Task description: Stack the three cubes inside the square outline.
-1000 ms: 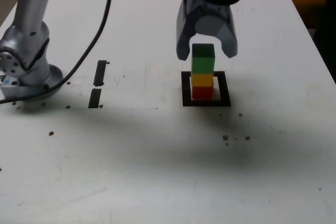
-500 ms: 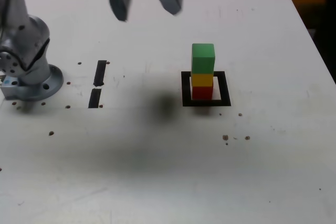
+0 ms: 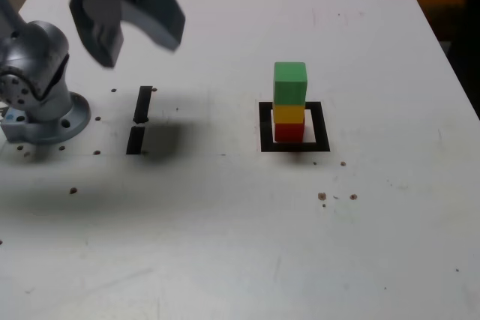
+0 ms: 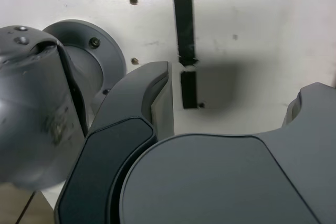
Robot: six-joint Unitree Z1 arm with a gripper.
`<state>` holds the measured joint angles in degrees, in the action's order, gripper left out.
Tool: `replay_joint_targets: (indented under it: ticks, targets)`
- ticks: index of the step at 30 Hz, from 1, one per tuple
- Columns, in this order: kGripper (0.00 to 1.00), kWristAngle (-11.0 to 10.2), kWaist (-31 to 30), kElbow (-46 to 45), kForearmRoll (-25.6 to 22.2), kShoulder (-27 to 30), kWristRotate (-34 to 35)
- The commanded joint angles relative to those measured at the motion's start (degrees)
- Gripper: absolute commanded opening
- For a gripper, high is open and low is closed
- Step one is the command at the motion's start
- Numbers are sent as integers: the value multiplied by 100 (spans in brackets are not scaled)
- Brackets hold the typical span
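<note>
End effector (image 3: 133,30): jaws spread, empty, at 10 o'clock over the table (image 3: 225,245).
Strips (image 3: 139,119): 9 o'clock of stack.
Cubes: red (image 3: 289,132), yellow (image 3: 289,114), green (image 3: 290,84) stacked inside square outline (image 3: 265,127).
Handling: likely light, rigid; pinch 2 opposite flat sides.

end effector (image 3: 139,35) blurred, top cropped

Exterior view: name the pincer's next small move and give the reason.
Probably none toward the stack: let the open grey pincer settle near the arm's base. The green cube sits on the yellow cube, which sits on the red cube, all within the thick black square outline, so the stacking looks done.
</note>
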<state>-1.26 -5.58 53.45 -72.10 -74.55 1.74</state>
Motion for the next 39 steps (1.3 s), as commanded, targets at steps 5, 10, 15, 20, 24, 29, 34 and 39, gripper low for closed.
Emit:
replay_joint_targets:
  ticks: [5, 10, 15, 20, 24, 29, 34, 39]
  targets:
    - [87, 164, 295, -650, 506, -70, -367]
    - [89, 270, 388, -818, 740, -194, -457]
    - [97, 316, 400, -963, 846, -268, -455]
    - [99, 379, 400, -994, 864, -368, -456]
    - [99, 438, 400, -1008, 851, -380, -453]
    - [99, 495, 400, -1048, 819, -379, -447]
    - [99, 487, 400, -1066, 851, -387, -447]
    - [99, 475, 400, -1068, 897, -447, -447]
